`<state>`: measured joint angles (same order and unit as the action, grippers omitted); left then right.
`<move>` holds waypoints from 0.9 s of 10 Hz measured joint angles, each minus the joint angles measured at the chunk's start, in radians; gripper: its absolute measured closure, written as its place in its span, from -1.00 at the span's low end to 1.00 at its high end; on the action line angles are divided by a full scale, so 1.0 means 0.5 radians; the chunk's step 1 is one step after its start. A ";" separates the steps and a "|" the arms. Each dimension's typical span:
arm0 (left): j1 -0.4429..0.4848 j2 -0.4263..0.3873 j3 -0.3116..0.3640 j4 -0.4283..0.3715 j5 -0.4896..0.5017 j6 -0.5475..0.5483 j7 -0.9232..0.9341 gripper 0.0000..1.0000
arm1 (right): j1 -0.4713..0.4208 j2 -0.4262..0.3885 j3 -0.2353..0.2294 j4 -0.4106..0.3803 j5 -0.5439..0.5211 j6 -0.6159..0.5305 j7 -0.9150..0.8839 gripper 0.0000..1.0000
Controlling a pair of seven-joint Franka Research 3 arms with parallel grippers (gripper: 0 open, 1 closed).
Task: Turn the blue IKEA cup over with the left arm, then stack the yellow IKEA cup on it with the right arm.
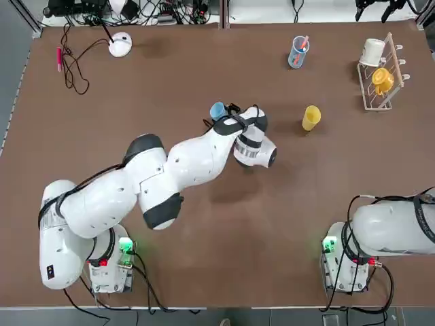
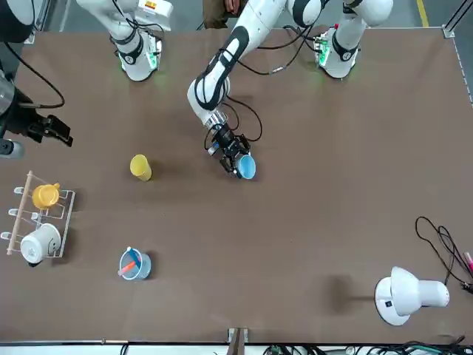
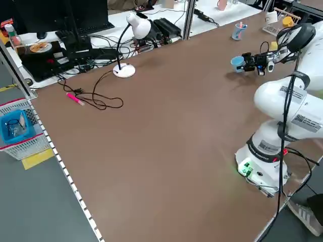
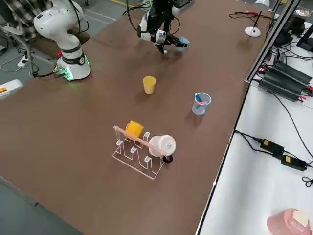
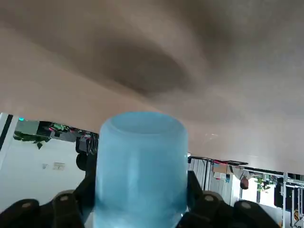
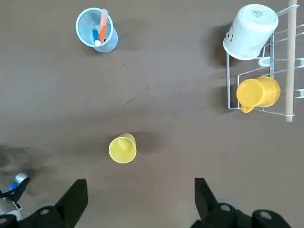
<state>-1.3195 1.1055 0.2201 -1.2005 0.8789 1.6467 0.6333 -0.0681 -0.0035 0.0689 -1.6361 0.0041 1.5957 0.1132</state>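
At the middle of the table, blue IKEA cup point(image 1: 217, 111): between the fingers of the left gripper point(image 2: 233, 164), which look closed on its sides; whether it touches the table I cannot tell.
Left claw: parted about the cup's width, reaching in low.
Right claw: the right gripper point(image 6: 141, 183) is parked to the right, spread wide, nothing between its fingers.
Yellow IKEA cup point(image 1: 311, 118): right of the blue one, well apart, mouth up.
Step in hand: turning the blue cup over, I judge, or setting it down from that turn.
Doing it well: level the rim with the table, lower until contact is sure, then ease both fingers off evenly and back straight away. A tilted release could rock or roll the cup; a hard squeeze could bend the thin wall.
Stacking: unfinished; the right arm should wait until the left has cleared the cup.
Surface: brown tabletop point(image 2: 310, 244), plain and open around the cups.
Far side: clear blue glass point(image 1: 298, 53) with sticks, right of centre; wire rack point(image 4: 138, 155) with white mug point(image 4: 163, 145) and orange-yellow mug point(image 4: 134, 129), far right; white lamp point(image 2: 409, 294), far left.
Room: a person's checked sleeve point(image 4: 30, 18) beyond the near edge.
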 joint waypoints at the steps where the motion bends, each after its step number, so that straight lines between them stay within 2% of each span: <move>1: -0.001 0.002 0.000 0.000 0.000 0.000 -0.015 -0.57 | 0.000 0.000 0.000 0.000 0.000 -0.002 0.000 -0.99; 8: -0.001 0.034 0.001 0.013 0.000 0.000 -0.042 -0.74 | 0.000 0.000 0.000 0.000 0.000 -0.008 0.000 -0.99; 9: -0.001 0.033 0.004 0.029 0.002 0.000 -0.042 -0.90 | 0.000 0.000 0.000 0.000 0.000 -0.008 0.000 -0.99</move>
<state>-1.3199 1.1221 0.2221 -1.1860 0.8801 1.6468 0.6125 -0.0681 -0.0037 0.0689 -1.6361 0.0041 1.5915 0.1130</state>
